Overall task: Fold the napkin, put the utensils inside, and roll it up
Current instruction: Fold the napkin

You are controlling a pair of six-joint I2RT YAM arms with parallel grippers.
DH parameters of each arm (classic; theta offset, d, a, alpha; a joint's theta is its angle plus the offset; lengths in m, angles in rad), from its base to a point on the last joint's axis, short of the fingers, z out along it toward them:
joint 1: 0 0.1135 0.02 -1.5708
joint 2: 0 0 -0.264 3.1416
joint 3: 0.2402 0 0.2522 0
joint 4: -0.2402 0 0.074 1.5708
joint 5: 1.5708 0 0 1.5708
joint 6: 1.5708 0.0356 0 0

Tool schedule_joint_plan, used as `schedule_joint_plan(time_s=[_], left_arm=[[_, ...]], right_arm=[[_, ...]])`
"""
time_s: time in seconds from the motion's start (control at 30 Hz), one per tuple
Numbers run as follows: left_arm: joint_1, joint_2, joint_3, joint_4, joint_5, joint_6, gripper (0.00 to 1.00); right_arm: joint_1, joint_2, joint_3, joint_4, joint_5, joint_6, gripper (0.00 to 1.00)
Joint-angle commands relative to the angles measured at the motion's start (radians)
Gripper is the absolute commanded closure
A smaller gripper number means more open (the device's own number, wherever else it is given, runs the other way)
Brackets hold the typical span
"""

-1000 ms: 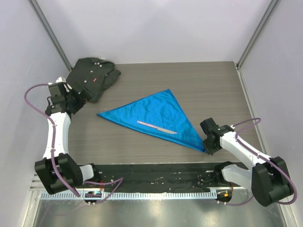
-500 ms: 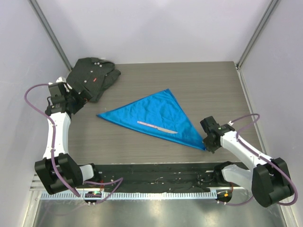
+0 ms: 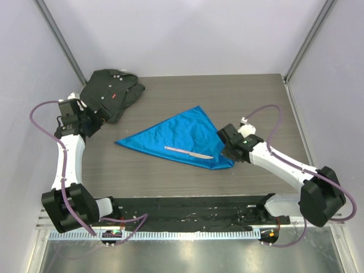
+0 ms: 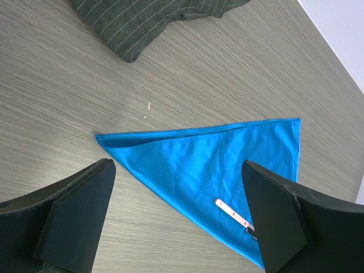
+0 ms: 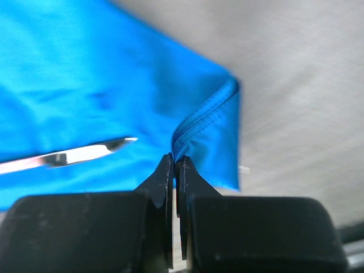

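Observation:
The bright blue napkin (image 3: 176, 136) lies folded into a triangle in the middle of the table; it also shows in the left wrist view (image 4: 210, 165) and right wrist view (image 5: 85, 96). The knife (image 3: 189, 152) lies on it near its front edge, blade to the right; its handle shows in the left wrist view (image 4: 230, 209) and its blade in the right wrist view (image 5: 68, 154). My right gripper (image 3: 227, 149) (image 5: 175, 162) is shut on the napkin's right corner, pulled over leftward. My left gripper (image 3: 92, 118) (image 4: 179, 219) is open and empty, held above the table to the napkin's left.
A dark grey-black shirt (image 3: 109, 91) lies bunched at the back left corner, also at the top of the left wrist view (image 4: 153, 20). A black strip (image 3: 187, 207) runs along the table's near edge. Grey walls close the sides and back.
My right gripper has moved left and away from the near edge with the napkin's right corner in it, folding that corner over towards the knife tip. The left arm has not moved.

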Motion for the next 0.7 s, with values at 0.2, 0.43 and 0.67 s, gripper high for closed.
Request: schedule_joint_plan(time_s=[0.2,0.43,0.67], left_arm=[[0.006,0.02,0.007,0.037,0.012,-0.01,0.0],[0.004,0.026,0.005,0.039,0.006,-0.008,0.0],[0.007,0.029,0.005,0.037,0.006,-0.008,0.0]], right_arm=[[0.175,0.246,0.242,0.28,0.035,-0.193,0.99],[0.27,0.427,0.375,0.357,-0.024,-0.236,0.99],[0.33,0.53,0.452,0.404,-0.05,-0.254,0.99]])
